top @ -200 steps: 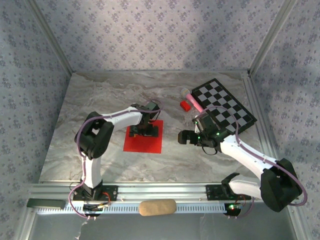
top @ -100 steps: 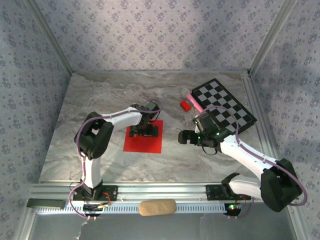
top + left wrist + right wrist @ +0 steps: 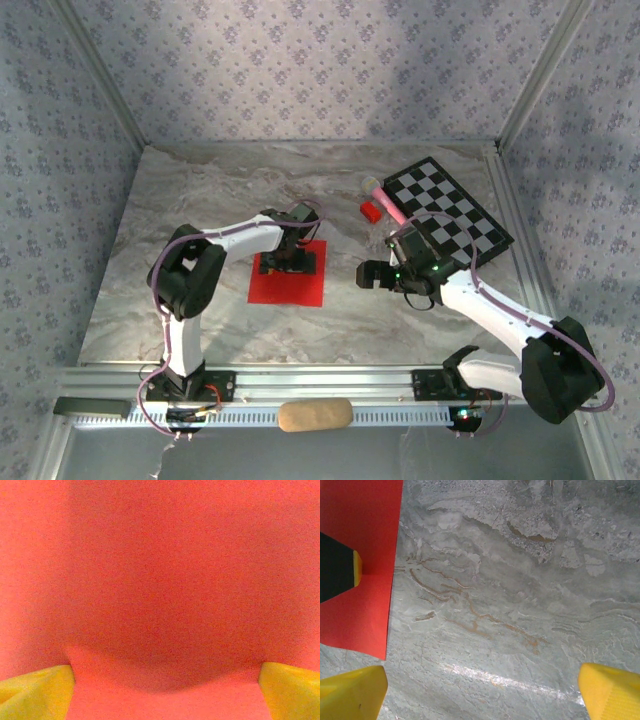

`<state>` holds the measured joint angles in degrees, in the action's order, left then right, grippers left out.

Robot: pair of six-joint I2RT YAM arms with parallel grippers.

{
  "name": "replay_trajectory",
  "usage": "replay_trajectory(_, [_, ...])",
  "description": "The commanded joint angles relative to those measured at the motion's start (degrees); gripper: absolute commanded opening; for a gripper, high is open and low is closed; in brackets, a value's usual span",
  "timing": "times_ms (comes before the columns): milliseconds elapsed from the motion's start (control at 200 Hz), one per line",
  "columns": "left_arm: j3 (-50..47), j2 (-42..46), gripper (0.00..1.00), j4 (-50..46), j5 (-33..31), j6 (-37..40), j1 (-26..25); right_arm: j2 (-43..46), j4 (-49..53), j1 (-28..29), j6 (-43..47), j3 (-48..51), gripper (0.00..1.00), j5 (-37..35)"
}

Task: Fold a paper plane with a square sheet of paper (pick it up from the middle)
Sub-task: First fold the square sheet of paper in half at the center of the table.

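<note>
The square sheet of paper (image 3: 288,287) lies flat and bright red on the marble table, left of centre. My left gripper (image 3: 288,262) points straight down onto its middle, open, with both yellow fingertips (image 3: 35,692) spread wide on the paper (image 3: 165,570). My right gripper (image 3: 365,275) hovers open just right of the sheet, over bare marble. Its wrist view has the sheet's right edge (image 3: 365,535) at the left and one black, yellow-tipped finger (image 3: 337,567) of the left gripper resting on it. The paper plane is not folded yet.
A black-and-white checkerboard (image 3: 448,212) lies at the back right, with a small red block (image 3: 371,210) and a pink stick (image 3: 390,205) beside it. A beige pad (image 3: 314,414) sits on the front rail. Patterned walls close in three sides.
The left gripper has kept its place on the sheet, its fingers a touch closer together. The right arm has not moved.
</note>
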<state>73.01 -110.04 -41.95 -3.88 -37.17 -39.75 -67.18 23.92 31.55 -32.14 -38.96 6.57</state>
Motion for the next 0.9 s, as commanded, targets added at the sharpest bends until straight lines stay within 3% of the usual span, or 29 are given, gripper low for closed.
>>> replay_trajectory(0, [-2.18,-2.02,0.95,-0.31,-0.03,-1.03,-0.07,0.12,1.85,0.33,0.32,-1.83,1.0,-1.12])
replay_trajectory(515, [-2.52,-0.93,0.92,0.55,0.27,-1.28,-0.07,0.56,1.75,0.43,-0.07,-1.69,1.0,-1.72])
replay_trajectory(715, [-2.53,-1.09,0.83,0.95,0.93,-0.89,-0.14,0.56,1.7,0.46,-0.19,-1.69,1.0,-1.78])
replay_trajectory(895, [-3.05,-0.32,0.8,1.81,1.36,-1.04,-0.08,0.73,2.01,0.5,-0.16,-1.91,1.0,-2.49])
